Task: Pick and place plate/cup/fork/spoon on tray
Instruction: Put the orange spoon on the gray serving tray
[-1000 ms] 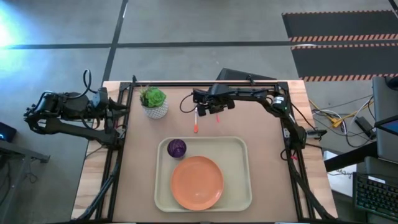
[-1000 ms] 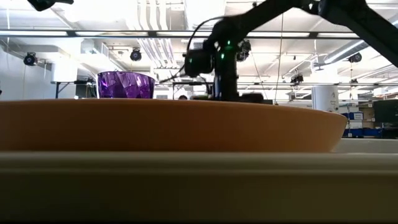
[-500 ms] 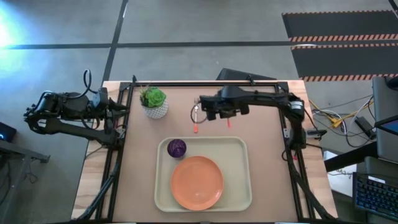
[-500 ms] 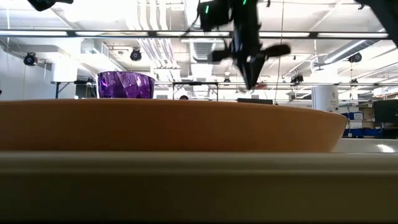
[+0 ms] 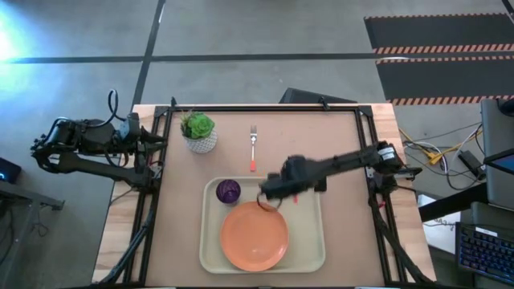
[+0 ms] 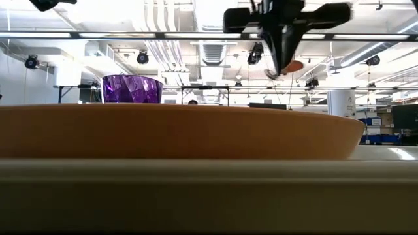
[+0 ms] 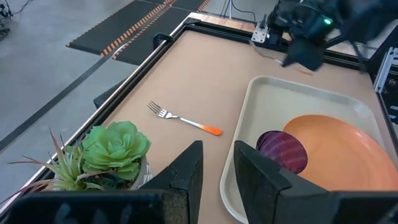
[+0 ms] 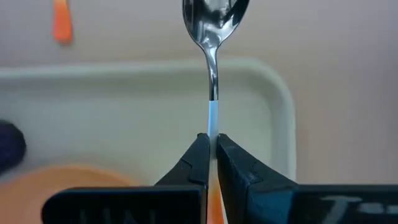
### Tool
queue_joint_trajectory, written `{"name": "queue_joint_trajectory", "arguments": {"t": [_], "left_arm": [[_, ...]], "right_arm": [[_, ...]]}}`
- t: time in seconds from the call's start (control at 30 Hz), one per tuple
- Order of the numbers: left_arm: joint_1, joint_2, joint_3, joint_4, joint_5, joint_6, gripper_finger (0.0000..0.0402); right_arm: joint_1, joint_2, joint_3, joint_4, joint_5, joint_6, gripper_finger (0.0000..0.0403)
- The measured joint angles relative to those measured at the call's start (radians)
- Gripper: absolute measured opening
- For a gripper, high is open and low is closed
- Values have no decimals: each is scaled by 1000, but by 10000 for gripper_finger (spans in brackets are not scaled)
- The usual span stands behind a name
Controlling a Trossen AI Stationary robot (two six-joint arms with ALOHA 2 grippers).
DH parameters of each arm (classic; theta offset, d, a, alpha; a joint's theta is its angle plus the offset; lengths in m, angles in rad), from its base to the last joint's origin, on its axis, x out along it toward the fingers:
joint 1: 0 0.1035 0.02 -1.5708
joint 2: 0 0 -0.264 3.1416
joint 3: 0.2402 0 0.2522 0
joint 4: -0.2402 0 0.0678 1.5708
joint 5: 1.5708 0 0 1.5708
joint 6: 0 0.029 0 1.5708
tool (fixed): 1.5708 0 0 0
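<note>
Tabletop: right end effector [image 8: 211, 146] clamps spoon [image 8: 213, 37] above tray [image 5: 309, 241]; wrist view shows grip.

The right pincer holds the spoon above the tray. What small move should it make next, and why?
Probably lower the spoon onto a bare part of the tray beside the plate, then open. The right pincer is shut on the spoon's shaft and hangs over the tray near the plate's rim. The cup and plate already sit on the tray; the fork lies on the table.
</note>
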Motion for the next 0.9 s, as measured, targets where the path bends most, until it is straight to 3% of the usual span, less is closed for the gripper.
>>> {"name": "queue_joint_trajectory", "arguments": {"t": [0.23,0.37,0.47,0.7,0.9], "left_arm": [[0,0,0,-4,18,12,73],[0,0,0,-4,49,27,73],[0,0,0,-4,51,28,73],[0,0,0,-4,53,45,73],[0,0,0,-4,54,46,73]], "right_arm": [[152,43,-1,-9,-97,304,8],[209,66,-1,12,-178,419,8],[242,72,-2,65,-182,480,8],[278,90,-4,98,-182,481,8],[289,90,-4,125,-180,347,8]]}}
